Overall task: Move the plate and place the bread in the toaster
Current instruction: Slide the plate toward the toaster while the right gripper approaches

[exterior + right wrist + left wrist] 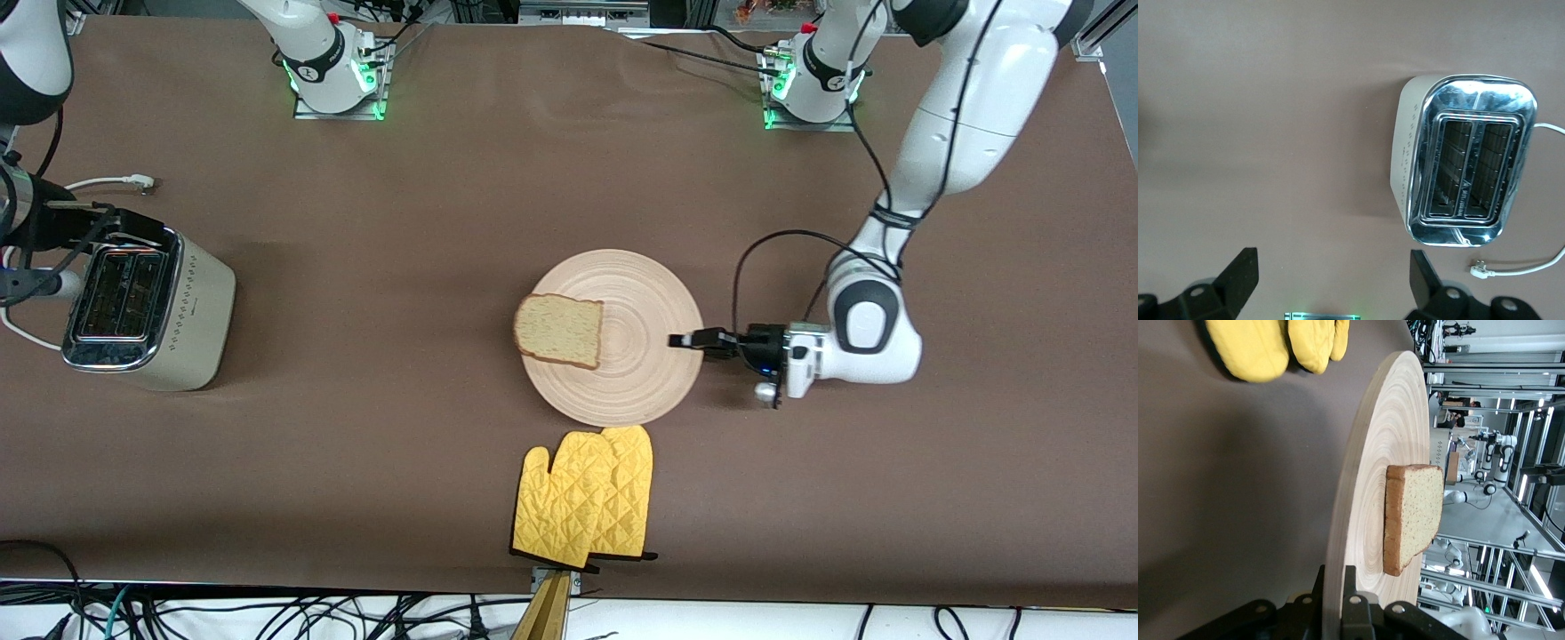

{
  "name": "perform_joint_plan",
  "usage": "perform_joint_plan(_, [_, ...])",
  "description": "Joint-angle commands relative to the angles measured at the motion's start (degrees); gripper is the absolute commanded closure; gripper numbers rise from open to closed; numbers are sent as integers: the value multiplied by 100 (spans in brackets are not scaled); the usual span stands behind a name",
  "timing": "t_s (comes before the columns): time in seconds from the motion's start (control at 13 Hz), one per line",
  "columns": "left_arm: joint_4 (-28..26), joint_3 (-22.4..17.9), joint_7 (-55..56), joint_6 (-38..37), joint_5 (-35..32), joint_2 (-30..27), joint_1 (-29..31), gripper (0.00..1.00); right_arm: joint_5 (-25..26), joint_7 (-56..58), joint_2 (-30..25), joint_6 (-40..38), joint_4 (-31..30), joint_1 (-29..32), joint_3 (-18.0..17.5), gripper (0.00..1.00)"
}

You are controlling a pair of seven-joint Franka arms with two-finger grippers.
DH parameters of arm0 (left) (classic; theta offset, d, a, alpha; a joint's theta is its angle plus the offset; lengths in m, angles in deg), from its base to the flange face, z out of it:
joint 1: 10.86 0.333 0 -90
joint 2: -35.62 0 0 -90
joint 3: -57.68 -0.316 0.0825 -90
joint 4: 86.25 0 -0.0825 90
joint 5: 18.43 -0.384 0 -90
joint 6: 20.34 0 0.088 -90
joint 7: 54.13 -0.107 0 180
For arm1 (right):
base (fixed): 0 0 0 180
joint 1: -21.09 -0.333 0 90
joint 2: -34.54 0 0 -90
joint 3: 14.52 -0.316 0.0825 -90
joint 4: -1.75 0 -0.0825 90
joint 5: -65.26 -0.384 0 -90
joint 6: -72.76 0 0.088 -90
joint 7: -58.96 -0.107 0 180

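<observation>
So from my seat at the controls: the plate [636,356] is held up above mid-tabletop [400,427], and my left gripper [686,340] comes in low and sideways from the left arm's end, its fingers [1355,617] pinched onto the plate's rim, one above the wood and one under it in the left wrist view. The bread [560,330] lies flat on the plate, on the side toward the right arm's end, with one edge hanging slightly past the rim; its straight bottom crust faces the left gripper and the rounded top faces the toaster [147,307], so its top-to-bottom axis runs roughly along the table from arm end to arm end. The toaster stands upright way over at the right arm's end, well apart from the plate, with the slots' long axis running roughly toward and away from the front camera, both slots empty in the right wrist view, and the white cord [1531,267] trailing off on the tabletop beside it. My right gripper [1331,280] hovers above the tabletop near the toaster, fingers spread wide, holding nothing. A pair of yellow oven mitts [587,498] lies just beside the plate, nearer the front camera.
</observation>
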Motion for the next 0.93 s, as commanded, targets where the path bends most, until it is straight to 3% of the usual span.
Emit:
perform_joint_plan(0.0, [-253, -201, -37, 530, 739, -208, -734, 100, -276, -84, 47, 39, -59, -15, -13, 0])
perform_joint_plan(0.39, [-192, -323, -237, 1058, 1706, 55, -1579, 100, -541, -206, 214, 232, -182, -24, -4, 0])
perform_joint_plan(0.85, [-174, -386, -362, 1138, 1778, 223, -1756, 100, -927, -522, 293, 926, -744, -121, -48, 0])
